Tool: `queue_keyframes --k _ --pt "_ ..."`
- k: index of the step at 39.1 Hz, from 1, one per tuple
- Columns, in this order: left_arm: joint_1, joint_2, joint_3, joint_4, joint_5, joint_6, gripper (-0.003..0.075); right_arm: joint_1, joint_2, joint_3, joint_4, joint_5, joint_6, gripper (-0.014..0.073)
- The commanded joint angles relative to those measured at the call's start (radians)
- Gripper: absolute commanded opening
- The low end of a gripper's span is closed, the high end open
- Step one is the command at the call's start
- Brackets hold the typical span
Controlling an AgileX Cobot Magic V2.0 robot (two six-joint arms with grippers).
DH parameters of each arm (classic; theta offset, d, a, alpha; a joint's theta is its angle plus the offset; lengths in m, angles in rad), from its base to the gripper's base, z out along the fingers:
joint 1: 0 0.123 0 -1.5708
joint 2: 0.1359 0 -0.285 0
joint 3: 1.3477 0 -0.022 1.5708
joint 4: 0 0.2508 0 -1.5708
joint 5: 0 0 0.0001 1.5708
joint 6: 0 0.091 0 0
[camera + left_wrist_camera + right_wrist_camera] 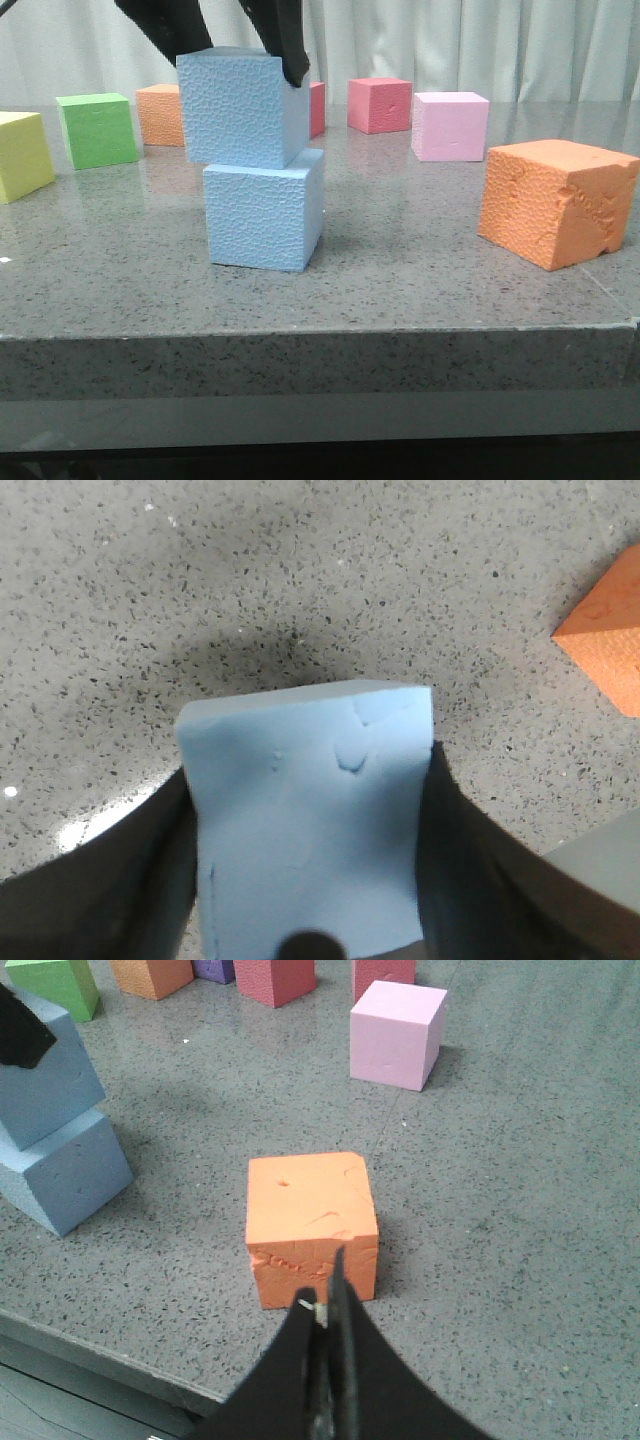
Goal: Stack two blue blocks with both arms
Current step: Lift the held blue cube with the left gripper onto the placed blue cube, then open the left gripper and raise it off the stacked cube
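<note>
Two light blue blocks stand one on the other near the table's middle. The lower blue block (264, 216) rests on the grey table (400, 290). The upper blue block (243, 106) sits on it, shifted a little left and slightly tilted. My left gripper (240, 60) comes down from above and is shut on the upper block, its dark fingers (455, 830) pressing two opposite sides of the block (310, 810). My right gripper (328, 1280) is shut on nothing and hovers just in front of an orange cube (310, 1215), well to the right of the stack (60, 1150).
The large orange cube (558, 200) sits at the front right. Along the back stand a pink cube (450, 125), a red cube (379, 105), a smaller orange cube (160, 114), a green cube (97, 129) and a yellow cube (22, 155). The table's front edge (320, 335) is near.
</note>
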Motion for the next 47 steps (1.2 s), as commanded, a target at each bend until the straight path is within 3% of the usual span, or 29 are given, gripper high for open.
queue_keyframes --k 1,8,18,47 --pt "-0.014 -0.047 -0.018 -0.029 0.012 -0.011 0.0284 -0.002 0.005 -0.024 0.015 -0.068 -0.001 -0.0067" --pt "-0.014 -0.047 -0.018 -0.025 0.004 -0.011 0.03 -0.002 0.005 -0.024 0.015 -0.068 -0.001 -0.0067" --pt "-0.014 -0.047 -0.018 -0.021 0.002 -0.011 0.051 -0.002 0.005 -0.024 0.015 -0.068 -0.001 -0.0067" --pt "-0.014 -0.093 -0.182 0.011 0.031 0.005 0.0515 -0.002 0.005 -0.024 0.015 -0.068 -0.001 -0.0067"
